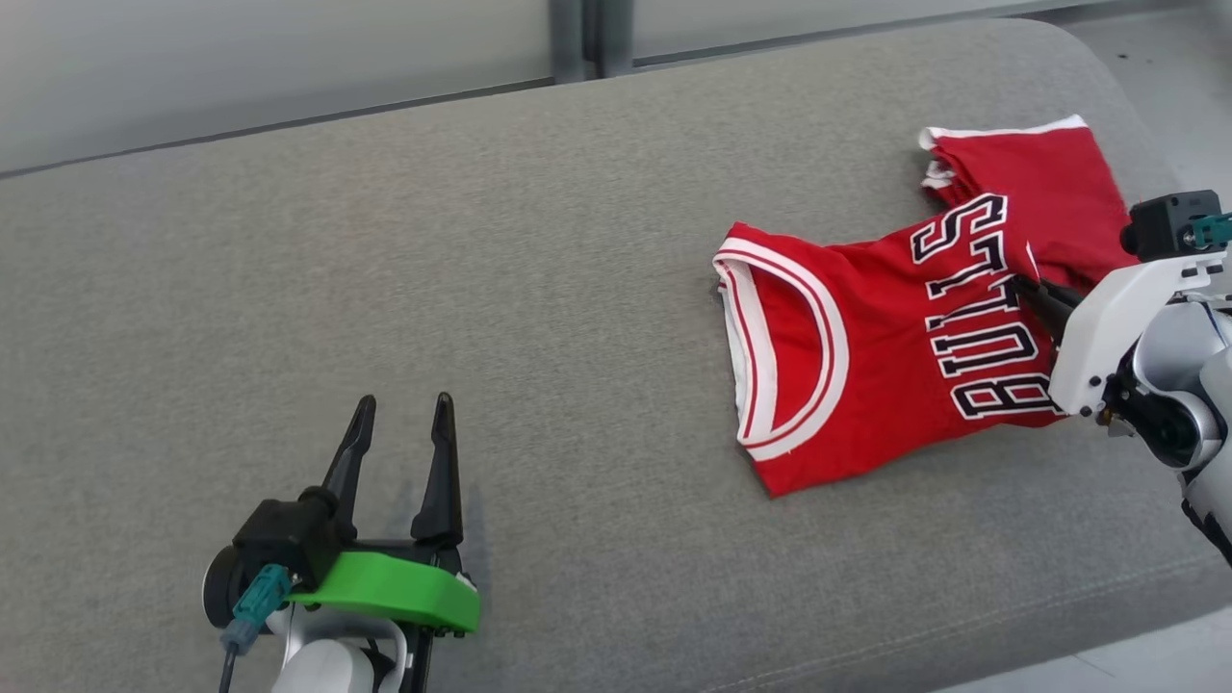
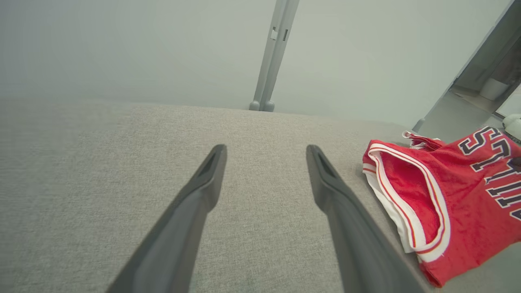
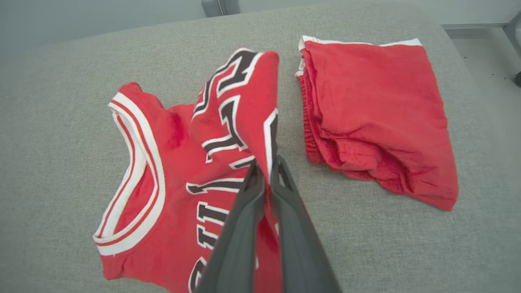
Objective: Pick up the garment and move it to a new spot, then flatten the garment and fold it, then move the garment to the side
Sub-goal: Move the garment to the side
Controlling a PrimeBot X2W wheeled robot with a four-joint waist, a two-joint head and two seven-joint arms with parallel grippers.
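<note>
Red basketball jersey [image 1: 866, 385] lies on the right part of a grey upholstered cushion [image 1: 481, 241], well apart from the left gripper [image 1: 404, 404]. The jersey fabric is a soft, fine-pored knit, crumpled rather than flat. A rounded opening faces the cushion's middle, edged with a wide white band [image 1: 828, 327] carrying thin red stripes. Black block letters [image 1: 972, 318] with white outlines read "BULLS", running sideways in the head view. In the right wrist view the right gripper [image 3: 266, 167] has its two dark tapered fingers pressed together on a raised fold of the jersey [image 3: 171, 171], pinching right in the lettered area; the fold stands up off the cushion, letters bent over it. Beside it lies a flatter red panel [image 3: 378, 122], layered and wrinkled, with a thin white hem along its far edge; can't tell whether it's the same garment or a separate piece. The left gripper [image 2: 265, 150] sits low over bare cushion, fingers spread wide with nothing between them and the jersey [image 2: 447, 195] off to its right. A glossy green plastic collar [image 1: 395, 587] sits at its wrist. The cushion weave is coarse, heathered grey, with rounded corners. A grey metal post [image 2: 272, 61] stands behind against a plain pale wall.
</note>
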